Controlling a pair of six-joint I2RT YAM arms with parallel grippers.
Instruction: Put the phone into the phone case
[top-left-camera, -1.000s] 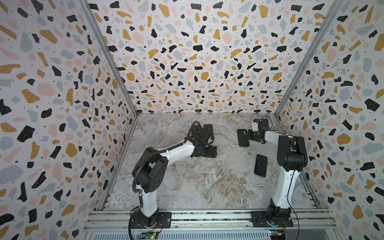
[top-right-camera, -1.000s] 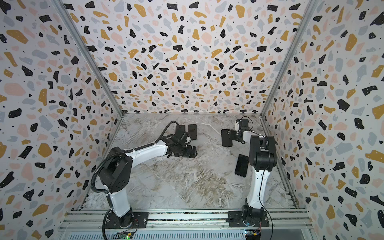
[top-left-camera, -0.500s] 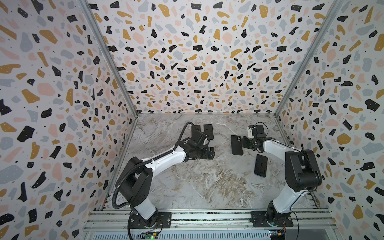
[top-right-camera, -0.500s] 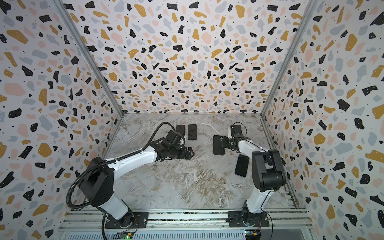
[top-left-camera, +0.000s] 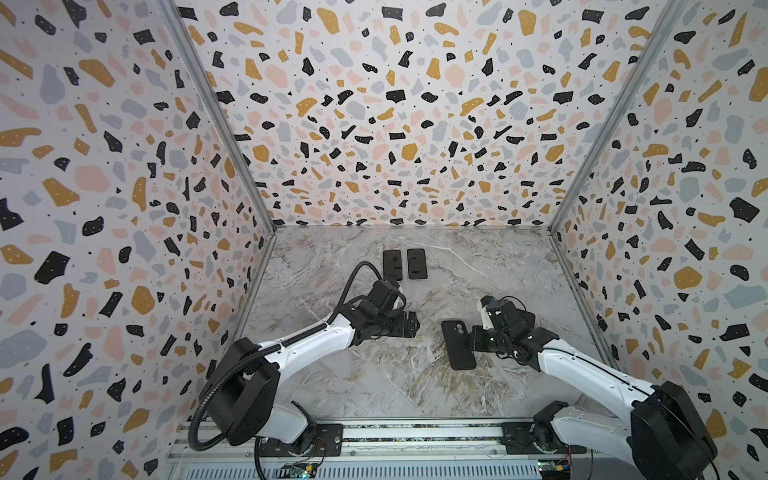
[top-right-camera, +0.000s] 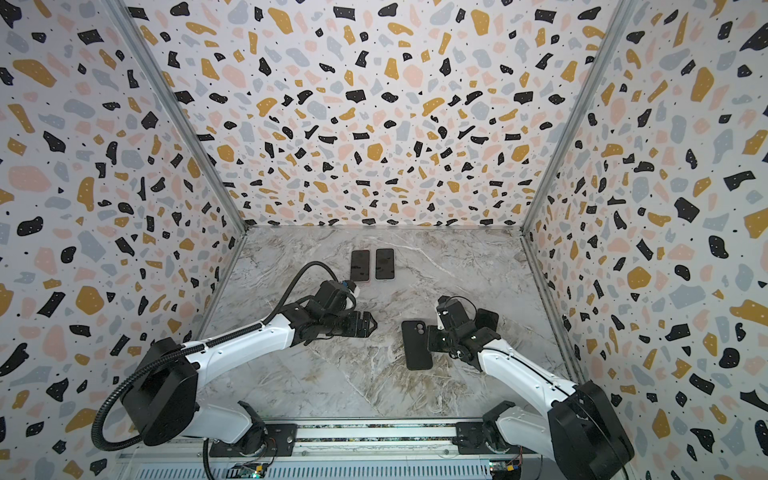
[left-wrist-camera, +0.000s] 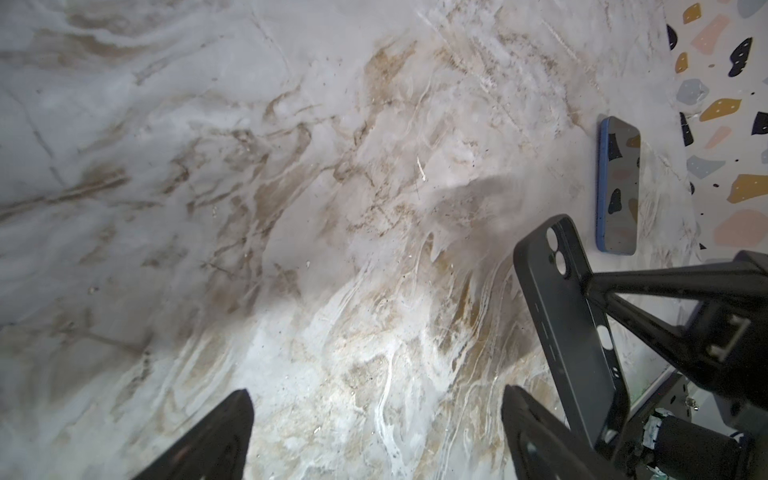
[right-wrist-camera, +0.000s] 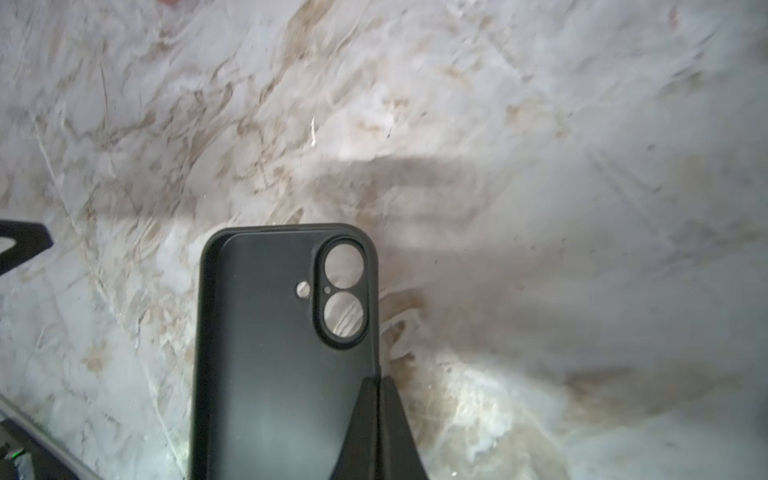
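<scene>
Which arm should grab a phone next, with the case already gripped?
Left. The left tool is open and empty, and a phone lies just beyond it at the back, a second phone beside that. The right tool is shut on the phone case, lifted off the table.

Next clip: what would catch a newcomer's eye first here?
The black phone case, pinched by its edge in the right gripper, is held above the marble table, right of centre. Facing it, the left gripper hangs open and empty. Far back, a phone and a second phone lie side by side.
</scene>
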